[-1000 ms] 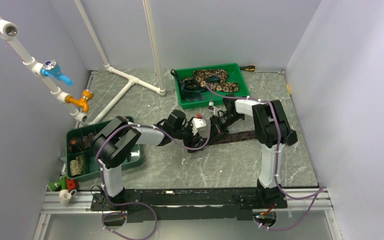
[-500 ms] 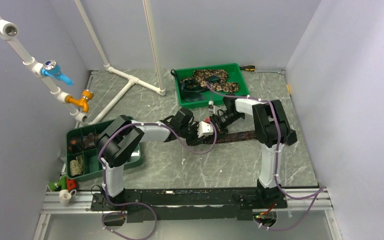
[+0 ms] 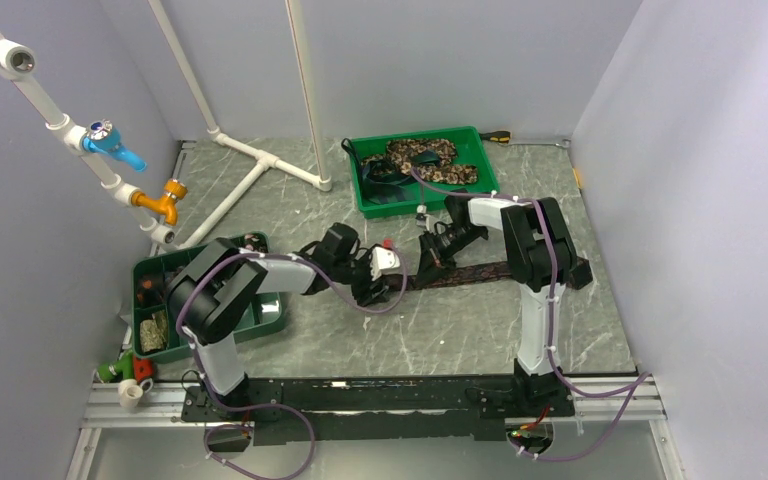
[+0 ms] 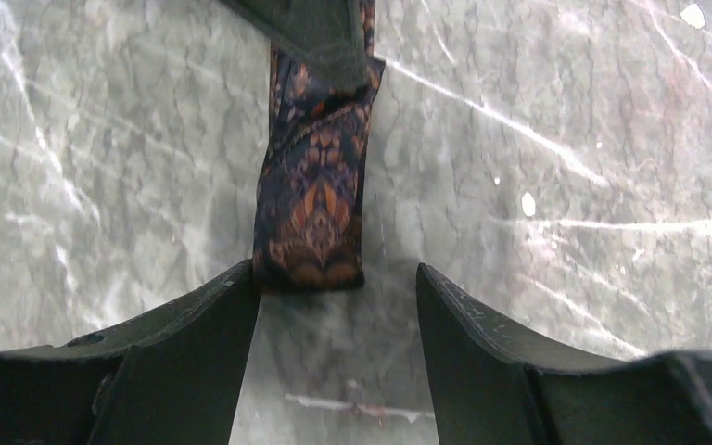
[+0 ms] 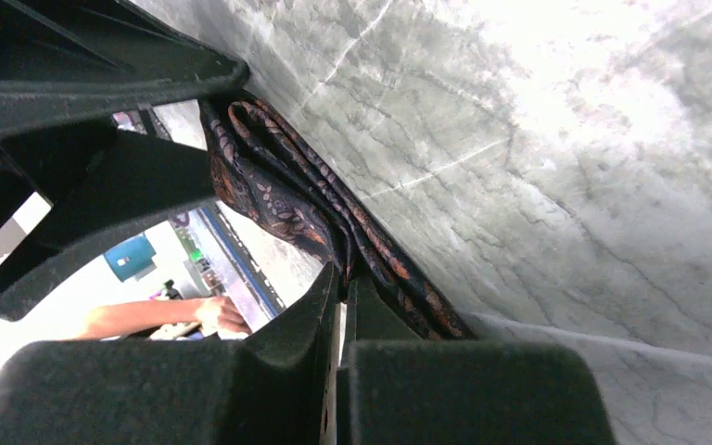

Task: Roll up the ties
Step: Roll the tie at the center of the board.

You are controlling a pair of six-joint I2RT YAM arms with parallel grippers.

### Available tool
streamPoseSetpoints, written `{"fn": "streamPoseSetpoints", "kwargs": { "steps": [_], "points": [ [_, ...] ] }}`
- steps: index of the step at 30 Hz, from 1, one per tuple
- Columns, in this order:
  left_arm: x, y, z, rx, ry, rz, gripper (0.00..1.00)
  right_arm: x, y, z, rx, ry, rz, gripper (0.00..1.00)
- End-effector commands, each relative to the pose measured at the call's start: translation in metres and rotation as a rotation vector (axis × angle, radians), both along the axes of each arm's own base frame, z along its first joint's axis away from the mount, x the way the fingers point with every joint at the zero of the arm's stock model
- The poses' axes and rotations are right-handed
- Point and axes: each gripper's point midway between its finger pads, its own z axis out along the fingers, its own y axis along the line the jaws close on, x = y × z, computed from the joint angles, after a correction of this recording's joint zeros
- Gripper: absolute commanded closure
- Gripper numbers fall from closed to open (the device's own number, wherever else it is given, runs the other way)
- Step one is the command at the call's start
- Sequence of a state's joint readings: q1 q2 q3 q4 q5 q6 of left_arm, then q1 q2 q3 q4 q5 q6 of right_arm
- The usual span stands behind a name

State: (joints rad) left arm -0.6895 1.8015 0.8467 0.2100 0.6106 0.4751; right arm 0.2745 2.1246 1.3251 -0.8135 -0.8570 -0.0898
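Backing off the tie (image 4: 311, 185), the left end effector (image 4: 336, 278) stood spread at its folded end (right end effector (image 5: 338, 278) pinching it farther along), so the fold might unroll.

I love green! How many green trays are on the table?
2. One green tray sits at the far side, holding mottled ties; the other sits at the left, partly under the left arm.

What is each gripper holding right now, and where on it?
The right gripper is shut on the tie, pinching layers near its folded end. The left gripper stands open around that end, holding nothing.
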Motion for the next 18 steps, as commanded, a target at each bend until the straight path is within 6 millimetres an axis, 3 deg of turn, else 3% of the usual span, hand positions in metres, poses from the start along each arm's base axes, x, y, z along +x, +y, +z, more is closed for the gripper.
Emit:
{"fn": "streamPoseSetpoints", "kwargs": {
  "steps": [1, 9, 14, 18],
  "points": [
    [-0.011, 0.013, -0.002, -0.045, 0.005, 0.023, 0.32, -0.004, -0.013, -0.025, -0.081, -0.003, 0.036, 1.00],
    [0.002, 0.002, -0.004, -0.060, -0.029, 0.008, 0.32, -0.003, -0.017, -0.034, -0.118, 0.000, 0.027, 1.00],
    [0.003, -0.011, 0.016, -0.107, -0.035, -0.024, 0.59, -0.003, -0.019, -0.038, -0.137, 0.006, 0.021, 1.00],
    [0.000, -0.029, 0.040, -0.162, -0.033, -0.039, 0.64, -0.003, -0.020, -0.042, -0.143, 0.014, 0.019, 1.00]
  ]
}}
